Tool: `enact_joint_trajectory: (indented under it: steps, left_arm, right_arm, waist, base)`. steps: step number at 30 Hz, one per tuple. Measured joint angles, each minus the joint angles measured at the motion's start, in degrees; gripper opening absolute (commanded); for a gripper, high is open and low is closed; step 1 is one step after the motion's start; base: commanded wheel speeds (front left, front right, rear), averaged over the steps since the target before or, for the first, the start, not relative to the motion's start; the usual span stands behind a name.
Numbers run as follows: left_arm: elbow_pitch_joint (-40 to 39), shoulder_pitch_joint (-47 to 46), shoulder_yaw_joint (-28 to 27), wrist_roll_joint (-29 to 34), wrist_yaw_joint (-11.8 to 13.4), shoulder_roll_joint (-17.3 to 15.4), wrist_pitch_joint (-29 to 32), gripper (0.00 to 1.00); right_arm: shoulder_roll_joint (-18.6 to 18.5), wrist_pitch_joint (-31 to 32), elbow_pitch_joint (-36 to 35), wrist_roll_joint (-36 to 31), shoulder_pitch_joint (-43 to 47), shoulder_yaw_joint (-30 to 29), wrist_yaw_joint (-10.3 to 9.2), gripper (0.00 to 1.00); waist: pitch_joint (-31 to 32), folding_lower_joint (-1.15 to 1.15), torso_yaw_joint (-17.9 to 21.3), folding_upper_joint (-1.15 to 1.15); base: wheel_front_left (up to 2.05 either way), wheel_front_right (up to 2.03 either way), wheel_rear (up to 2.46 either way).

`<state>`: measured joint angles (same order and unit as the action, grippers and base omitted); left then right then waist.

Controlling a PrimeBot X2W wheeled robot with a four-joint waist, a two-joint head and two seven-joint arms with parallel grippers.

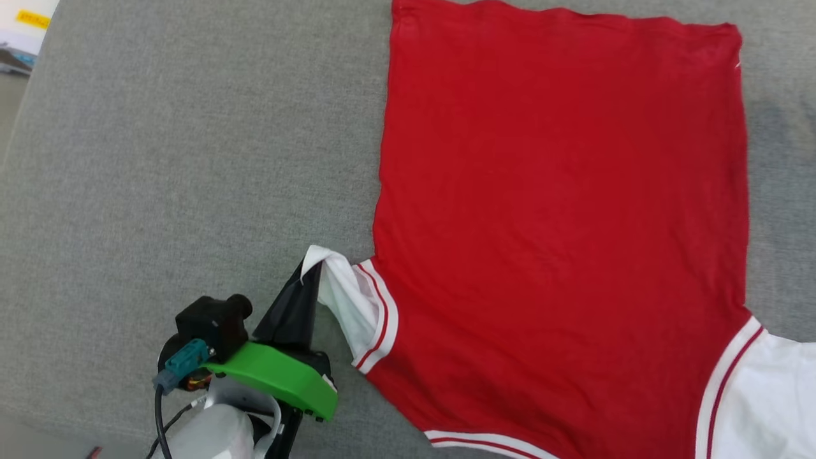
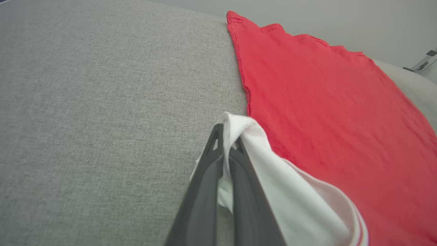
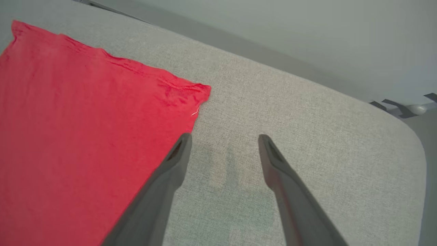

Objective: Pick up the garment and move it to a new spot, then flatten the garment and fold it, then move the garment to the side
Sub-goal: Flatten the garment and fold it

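Grey woven pad [image 1: 159, 159], sofa-like with a rounded far corner, takes up most of the head view. A plain pale wall sits behind it in both wrist views, and something white with a yellow label [image 1: 29, 22] is off the far-left corner. The garment [image 1: 561, 191] lies on the right half of the pad, hem away from the robot and striped collar trim at the near edge. Its plain red side is up, no lettering visible, and the body is spread nearly wrinkle-free. The right sleeve [image 1: 765, 395] lies flat on the pad. The left sleeve [image 1: 350, 299] is bunched and lifted off it. The left gripper [image 2: 228, 136] has its jaws pressed together, pinching the white cuff of that sleeve just beside the red side seam. The right gripper [image 3: 224, 136] has its jaws spread with nothing between them, hanging over bare pad just beside the garment's right edge, near the hem corner. Read: flatten step, nearly done, with the left sleeve the last bit not laid out. The next move calls for drawing the cuff outward to the left, away from the body, low enough to lay it flat, then letting go. The pull should be gentle or the red panel drags and creases. Folding is not started.
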<state>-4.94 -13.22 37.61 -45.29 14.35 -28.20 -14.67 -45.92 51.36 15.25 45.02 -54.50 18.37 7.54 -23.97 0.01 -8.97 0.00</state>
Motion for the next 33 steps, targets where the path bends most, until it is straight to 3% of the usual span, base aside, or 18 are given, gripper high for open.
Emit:
enact_joint_trajectory:
  steps: [5,13,20,21,22,23,33]
  left_arm:
    - [-0.3,-2.1,-0.7,1.7,-1.5,2.3,0.0,0.00]
    - [-0.8,-2.8,-1.4,4.6,-3.4,5.3,0.0,0.00]
    - [0.7,-2.8,-2.6,5.1,-5.2,7.2,0.0,0.00]
    - [0.9,-2.8,-2.8,5.2,-5.6,7.4,0.0,0.00]
    - [1.2,-2.8,-2.9,5.4,-5.9,7.5,0.0,0.00]
    - [1.6,-2.8,-3.1,5.7,-6.1,7.7,0.0,0.00]
    - [4.8,-1.8,-5.4,6.9,-7.4,8.6,0.0,0.00]
  right_arm:
    - [2.7,5.8,6.4,-2.7,-7.1,1.2,0.00,1.00]
    - [5.9,5.5,13.7,-6.7,-11.0,2.4,0.00,1.00]
    - [3.9,5.8,16.2,-6.5,-10.1,3.5,-0.01,1.00]
    - [3.4,5.7,16.2,-6.4,-10.1,3.6,-0.01,0.96]
    - [3.2,5.5,16.2,-6.2,-9.9,3.5,-0.01,0.35]
    - [3.1,5.3,16.2,-5.7,-9.6,3.4,-0.01,0.00]
    - [4.7,-3.8,15.3,-3.3,-7.0,4.2,-0.01,0.00]
  waist:
    - [-4.1,0.00,-2.5,0.00]
    - [-9.7,0.01,-6.0,0.00]
    - [-11.9,0.00,-8.5,0.00]
    - [-12.0,0.00,-8.7,0.00]
    - [-11.9,0.00,-8.9,0.00]
    - [-11.8,0.00,-9.0,0.00]
    - [-7.8,0.00,-8.2,0.00]
  base:
    - [0.00,0.00,0.00]
    - [0.00,0.00,0.00]
    - [0.00,0.00,0.00]
    - [0.00,0.00,0.00]
    - [0.00,0.00,0.00]
    - [0.00,0.00,0.00]
    - [0.00,0.00,0.00]
